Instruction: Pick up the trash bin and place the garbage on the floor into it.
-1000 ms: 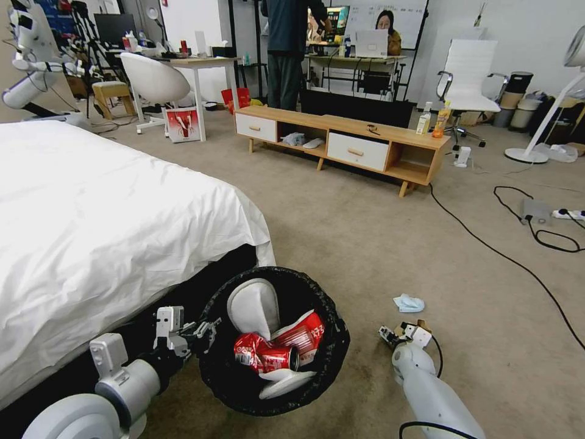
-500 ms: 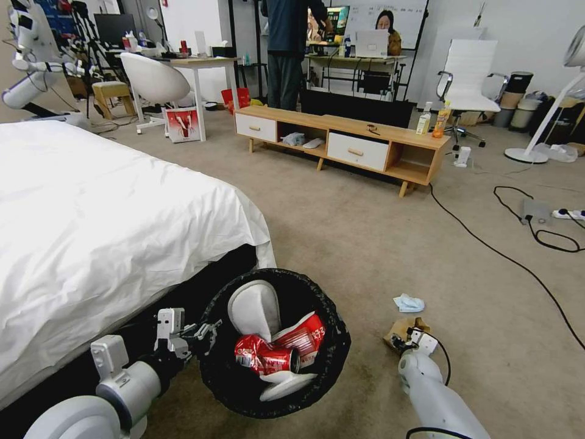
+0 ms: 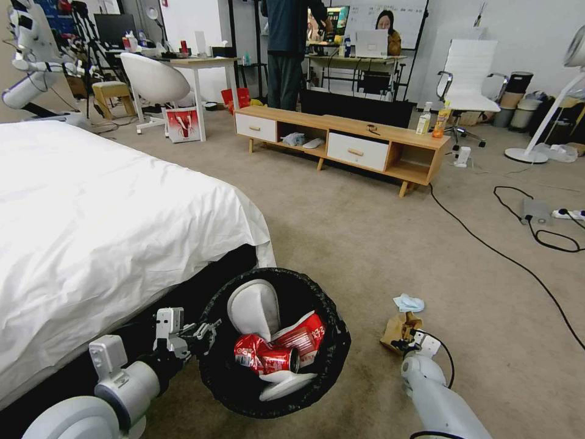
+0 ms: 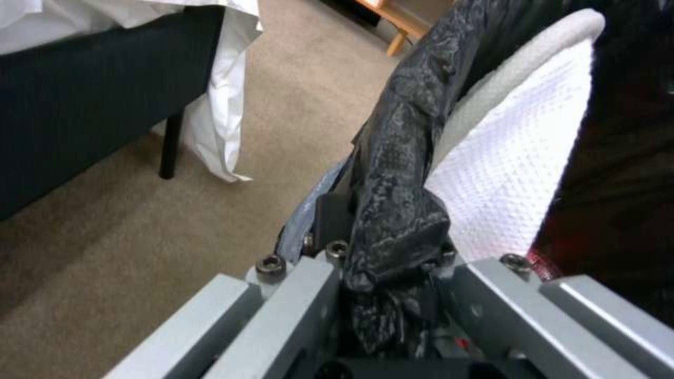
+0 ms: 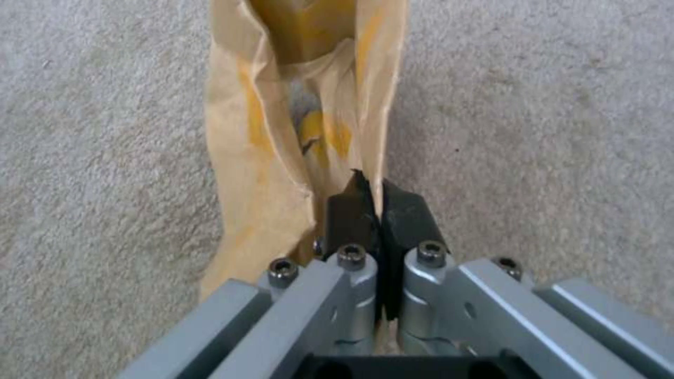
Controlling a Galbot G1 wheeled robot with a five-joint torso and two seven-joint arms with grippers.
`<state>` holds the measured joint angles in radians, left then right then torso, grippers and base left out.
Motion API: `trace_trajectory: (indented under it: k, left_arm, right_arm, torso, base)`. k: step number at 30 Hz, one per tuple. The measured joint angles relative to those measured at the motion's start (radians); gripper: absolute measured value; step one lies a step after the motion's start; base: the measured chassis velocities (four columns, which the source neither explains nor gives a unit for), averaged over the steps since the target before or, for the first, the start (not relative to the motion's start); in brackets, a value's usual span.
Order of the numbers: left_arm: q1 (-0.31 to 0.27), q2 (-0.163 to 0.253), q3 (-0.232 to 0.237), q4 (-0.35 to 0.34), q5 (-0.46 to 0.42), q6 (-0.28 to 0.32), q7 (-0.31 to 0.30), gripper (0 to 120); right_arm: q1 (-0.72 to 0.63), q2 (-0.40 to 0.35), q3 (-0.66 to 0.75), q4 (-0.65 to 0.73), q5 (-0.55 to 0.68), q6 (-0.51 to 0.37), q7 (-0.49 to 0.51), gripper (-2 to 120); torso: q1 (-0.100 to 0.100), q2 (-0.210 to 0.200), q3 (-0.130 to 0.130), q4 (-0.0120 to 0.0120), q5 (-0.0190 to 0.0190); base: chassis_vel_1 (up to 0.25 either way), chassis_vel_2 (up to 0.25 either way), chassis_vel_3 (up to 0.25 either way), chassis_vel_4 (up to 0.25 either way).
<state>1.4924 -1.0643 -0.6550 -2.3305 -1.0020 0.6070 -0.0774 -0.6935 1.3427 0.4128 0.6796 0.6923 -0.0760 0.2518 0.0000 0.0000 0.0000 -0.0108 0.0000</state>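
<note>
Now my right gripper [image 5: 372,202] is clamped on the crumpled brown paper bag's [image 5: 295,158] near edge, right of the round black-lined trash bin [image 3: 275,341]. It looks light and floppy, so I'd keep this edge pinch. My left gripper [image 4: 383,247] is clamped on the bin's rim.

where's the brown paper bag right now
In the head view the brown paper bag lies on the carpet to the right of the trash bin, just nearer than the blue face mask, with the right gripper shut on its edge.

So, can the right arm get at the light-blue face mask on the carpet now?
Probably not yet: the right gripper is shut on the brown paper bag. The face mask lies just beyond on bare carpet, with nothing blocking it.
</note>
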Motion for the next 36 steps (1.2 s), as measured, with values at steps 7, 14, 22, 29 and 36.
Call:
trace_trajectory:
  k: [7,14,22,29,36]
  left_arm:
    - [0.000,0.000,-0.001,-0.001,0.000,-0.001,-0.001,2]
    - [0.001,-0.001,-0.001,-0.001,-0.001,-0.001,-0.002,2]
    - [-0.003,0.002,-0.004,0.000,-0.005,-0.001,-0.004,2]
    - [-0.010,0.002,-0.001,0.005,-0.008,-0.001,-0.006,2]
    - [-0.002,0.007,-0.006,0.006,-0.017,0.000,-0.007,2]
  right_arm:
    - [-0.023,-0.010,0.004,0.029,-0.009,0.014,0.004,0]
    - [-0.141,-0.064,0.025,0.233,-0.035,0.028,0.025,0]
    - [-0.242,-0.117,0.080,0.475,-0.141,0.064,0.029,0]
    - [-0.277,-0.149,0.116,0.728,-0.263,0.122,0.005,0]
    - [-0.260,-0.174,0.089,0.985,-0.356,0.208,-0.038,0]
  torso:
    - [0.000,0.000,0.000,0.0000,0.0001]
    - [0.000,0.000,0.000,-0.0002,-0.0001]
    - [0.000,0.000,0.000,-0.0002,0.0000]
    - [0.000,0.000,0.000,0.0001,-0.0001]
    - [0.000,0.000,0.000,0.0001,-0.0002]
  base:
    - [0.000,0.000,0.000,0.000]
    - [0.000,0.000,0.000,0.000]
    - [0.000,0.000,0.000,0.000]
    - [0.000,0.000,0.000,0.000]
    - [0.000,0.000,0.000,0.000]
